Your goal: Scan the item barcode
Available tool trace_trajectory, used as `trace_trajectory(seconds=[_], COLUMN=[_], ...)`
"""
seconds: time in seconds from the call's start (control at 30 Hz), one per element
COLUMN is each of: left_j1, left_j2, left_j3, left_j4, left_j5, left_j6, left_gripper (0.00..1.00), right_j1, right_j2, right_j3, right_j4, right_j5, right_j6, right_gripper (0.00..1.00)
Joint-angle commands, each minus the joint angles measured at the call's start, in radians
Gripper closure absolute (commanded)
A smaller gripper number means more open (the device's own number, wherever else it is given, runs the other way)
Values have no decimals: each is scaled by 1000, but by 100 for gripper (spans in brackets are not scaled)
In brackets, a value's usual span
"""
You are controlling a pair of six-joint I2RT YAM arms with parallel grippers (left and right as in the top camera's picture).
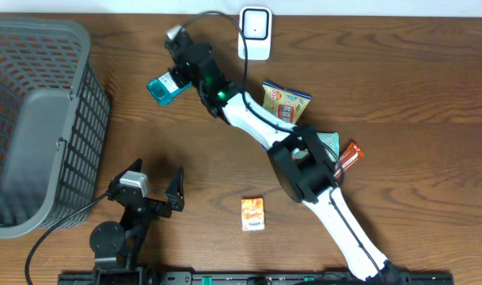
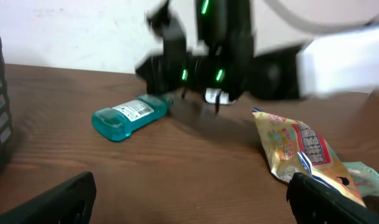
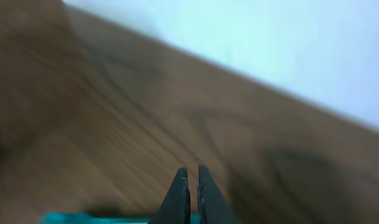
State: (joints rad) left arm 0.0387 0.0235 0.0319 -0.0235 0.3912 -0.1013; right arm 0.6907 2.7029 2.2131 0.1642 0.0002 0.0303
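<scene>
At the far side of the table (image 1: pixel 415 87), right gripper (image 3: pixel 192 177) is pinched together on nothing, just beside the teal bottle (image 1: pixel 163 88) lying flat. Risk: closed tips shove or roll it, no grasp. Left gripper (image 1: pixel 155 180) apart, idle.

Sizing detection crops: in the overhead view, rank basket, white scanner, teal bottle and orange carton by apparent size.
1. grey basket
2. white scanner
3. teal bottle and orange carton look about alike; the right arm hides part of the bottle, so no ranking.
</scene>
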Motion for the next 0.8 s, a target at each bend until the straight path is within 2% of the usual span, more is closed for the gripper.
trace_trajectory(seconds=[0.0, 0.13, 0.3, 0.63, 0.77], left_j1=[1, 1, 1, 1, 1], left_j2=[0, 0, 0, 0, 0], left_j3=[-28, -28, -28, -28, -28], left_j4=[-16, -16, -16, -16, -16], left_j5=[17, 17, 16, 16, 17], left_j6=[-2, -2, -1, -1, -1], left_gripper=[2, 2, 2, 2, 2], right_j1=[-6, 3, 27, 47, 42], right_j2=[117, 218, 230, 198, 153], right_j3=[150, 317, 355, 467, 521], right_j4=[-5, -98, -274, -926, -1160], right_j5=[-11, -50, -56, -3, 83], right_j6=[0, 35, 35, 7, 74], right_gripper=[99, 99, 99, 99, 99])
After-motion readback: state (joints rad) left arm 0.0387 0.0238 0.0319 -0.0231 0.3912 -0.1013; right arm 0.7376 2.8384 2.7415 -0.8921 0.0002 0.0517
